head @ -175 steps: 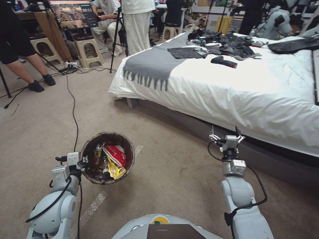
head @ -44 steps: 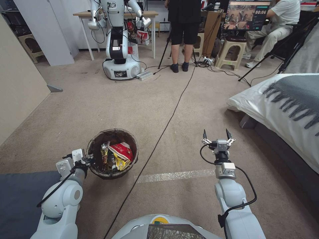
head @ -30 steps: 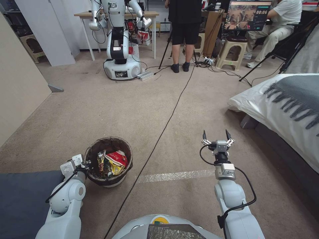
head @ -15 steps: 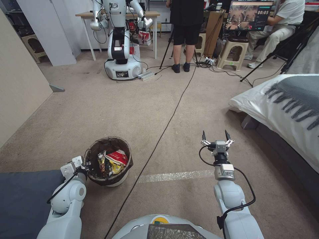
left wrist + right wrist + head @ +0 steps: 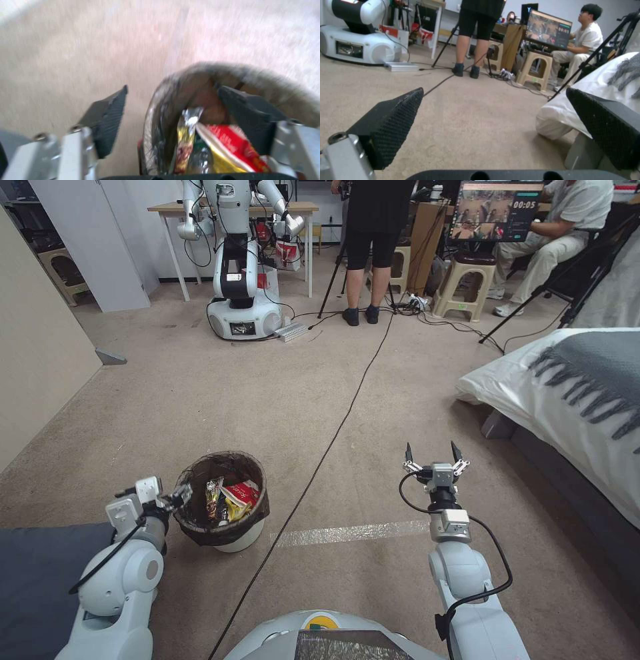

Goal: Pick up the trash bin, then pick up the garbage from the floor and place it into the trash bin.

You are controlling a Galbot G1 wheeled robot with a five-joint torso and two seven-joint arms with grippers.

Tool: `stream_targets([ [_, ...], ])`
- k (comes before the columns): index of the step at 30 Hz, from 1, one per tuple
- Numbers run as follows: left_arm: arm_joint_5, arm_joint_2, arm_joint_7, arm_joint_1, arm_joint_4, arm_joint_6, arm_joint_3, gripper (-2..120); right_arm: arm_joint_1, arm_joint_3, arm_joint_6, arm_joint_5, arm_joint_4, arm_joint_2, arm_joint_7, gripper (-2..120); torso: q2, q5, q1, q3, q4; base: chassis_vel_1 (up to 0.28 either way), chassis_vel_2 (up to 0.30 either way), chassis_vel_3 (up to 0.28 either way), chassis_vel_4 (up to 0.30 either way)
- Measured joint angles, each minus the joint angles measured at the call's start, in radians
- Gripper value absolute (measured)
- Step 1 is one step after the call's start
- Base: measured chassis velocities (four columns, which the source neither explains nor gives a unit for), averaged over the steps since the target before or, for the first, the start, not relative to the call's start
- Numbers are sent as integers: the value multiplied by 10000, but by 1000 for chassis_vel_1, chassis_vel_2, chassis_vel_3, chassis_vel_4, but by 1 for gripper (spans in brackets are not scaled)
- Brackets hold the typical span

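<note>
Left claw [image 5: 170, 110] spread astride trash bin [image 5: 230, 537] rim; wrappers [image 5: 230, 150] inside

From the head we look forward and down across the carpet [image 5: 233, 400]. Our left wrist camera sits close above the trash bin [image 5: 200, 105]; the right faces level toward the standing person and the monitor.

My left end effector [image 5: 179, 493] sits at the near rim of the trash bin [image 5: 227, 507], which stands on the carpet and holds the garbage [image 5: 230, 499]. My right end effector [image 5: 432, 455] hangs over bare carpet with its fingers spread, near the bed [image 5: 533, 393].
</note>
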Motion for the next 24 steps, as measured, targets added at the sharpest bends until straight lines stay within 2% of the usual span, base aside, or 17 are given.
stream_targets([
  [3,536,28,240,146,-752,-11,-77,89,0,18,-25,12,43,0,8,100,0,0,0,-1,1,0,0,0,0],
  [4,536,28,240,146,-752,-11,-77,89,0,18,-25,12,43,0,8,100,0,0,0,-1,1,0,0,0,0],
  [6,1133,29,574,312,-1290,-16,-145,98,-30,40,-34,50,100,-2,36,100,0,-1,0,-1,0,0,0,0,0],
  [11,1927,33,903,538,-1899,-116,-268,100,-107,45,-64,201,264,16,154,100,0,-1,0,-1,1,0,0,0,0],
  [13,2339,-3,1274,660,-2045,-633,-327,100,-231,35,-105,440,508,49,236,100,0,0,0,-1,1,0,0,0,0],
  [14,2339,-3,1274,660,-2045,-633,-327,100,-231,35,-105,440,508,49,236,100,0,0,0,-1,1,0,0,0,0],
  [16,2501,-60,1760,757,-1835,-1327,-328,100,-347,20,-105,518,714,79,295,100,0,1,0,-2,-2,0,0,0,0],
  [17,2607,-139,2059,878,-1609,-1909,-322,100,-466,8,-122,629,907,106,371,100,0,0,0,-1,0,0,0,0,0],
  [18,2607,-139,2059,878,-1609,-1909,-322,100,-466,8,-122,629,907,106,371,100,0,0,0,-1,0,0,0,0,0],
  [20,2719,-248,2374,1036,-1225,-3148,-295,100,-639,-29,-154,888,1255,145,473,100,0,0,-1,-2,-2,0,0,0,0],
  [21,2883,-325,2556,1147,-898,-4097,-285,100,-773,-35,-182,990,1471,167,517,100,0,-1,0,-1,1,0,0,0,0],
  [22,2883,-325,2556,1147,-898,-4097,-285,100,-773,-35,-182,990,1471,167,517,100,0,-1,0,-1,1,0,0,0,0],
  [24,3289,-432,2777,1318,-390,-5325,-285,100,-964,-27,-184,1033,1740,188,582,100,0,-2,0,-1,0,0,0,0,0],
])
